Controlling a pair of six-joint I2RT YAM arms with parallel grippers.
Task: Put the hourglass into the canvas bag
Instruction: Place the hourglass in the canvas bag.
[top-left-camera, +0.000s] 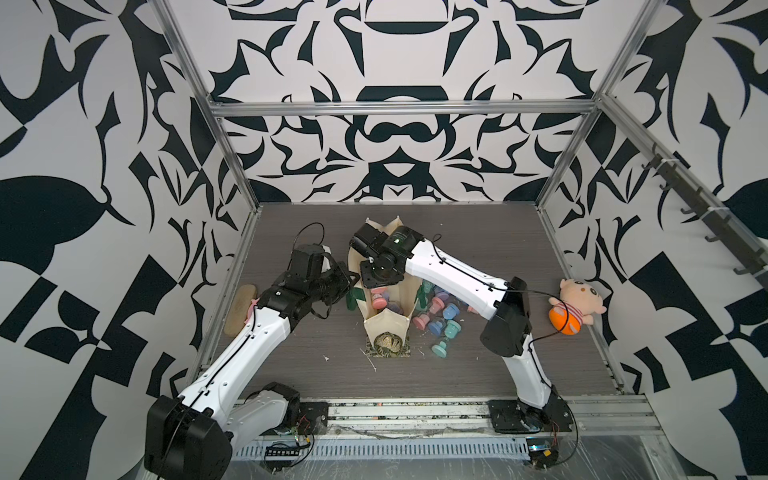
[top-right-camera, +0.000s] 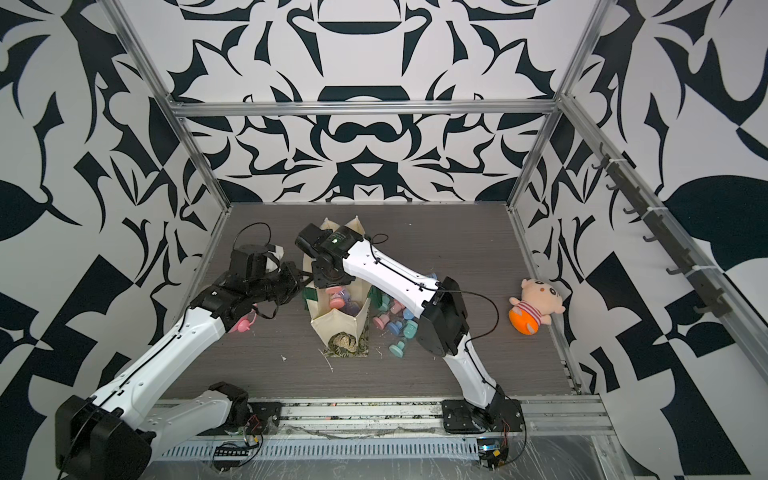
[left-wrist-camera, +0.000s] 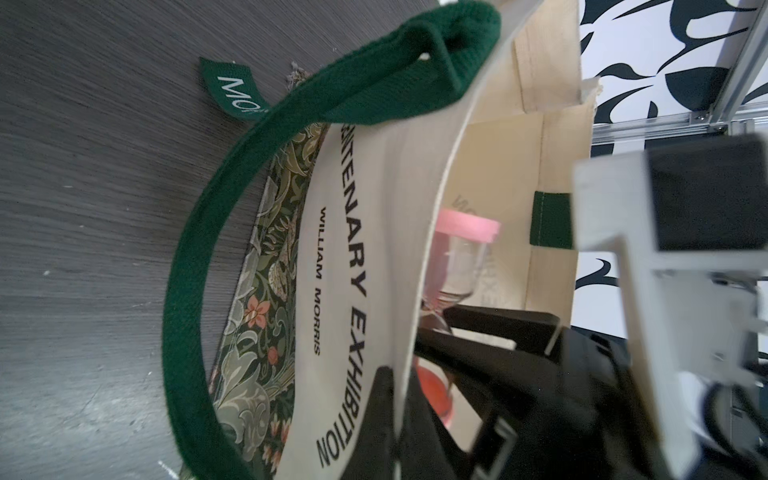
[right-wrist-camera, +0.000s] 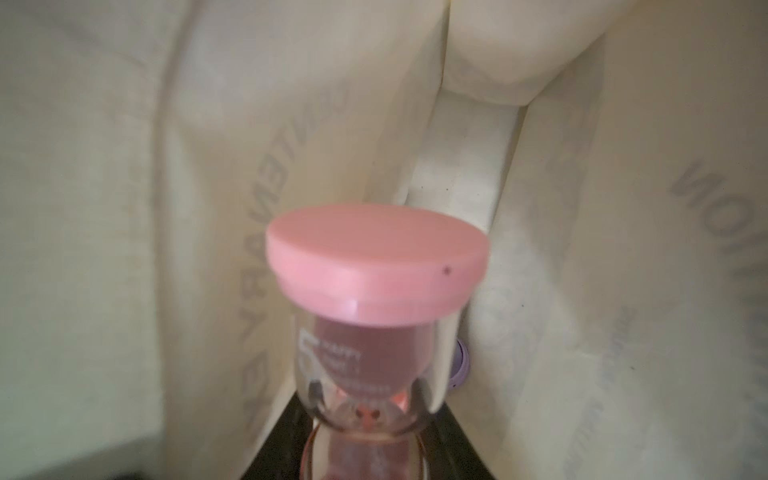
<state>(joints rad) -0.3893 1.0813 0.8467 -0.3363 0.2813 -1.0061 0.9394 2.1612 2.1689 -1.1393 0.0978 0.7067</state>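
The cream canvas bag (top-left-camera: 388, 328) (top-right-camera: 338, 324) stands open-topped mid-table. My left gripper (left-wrist-camera: 401, 374) (top-left-camera: 353, 277) is shut on the rim of its printed side wall (left-wrist-camera: 374, 208), one finger on either side of the cloth. My right gripper (right-wrist-camera: 370, 419) reaches down into the bag's mouth and is shut on the glass neck of a pink-capped hourglass (right-wrist-camera: 376, 257) (left-wrist-camera: 467, 226). The hourglass hangs inside, between the cream walls (right-wrist-camera: 124, 166). A purple hourglass (right-wrist-camera: 461, 361) lies deeper in the bag. In both top views the right wrist hides most of the opening.
Several pastel hourglasses (top-left-camera: 440, 316) (top-right-camera: 395, 322) lie on the table just right of the bag, under the right forearm. A plush doll (top-left-camera: 575, 305) sits at the right edge. A tan oval object (top-left-camera: 240, 307) lies at the left edge. A green handle (left-wrist-camera: 199, 291) droops outside the bag.
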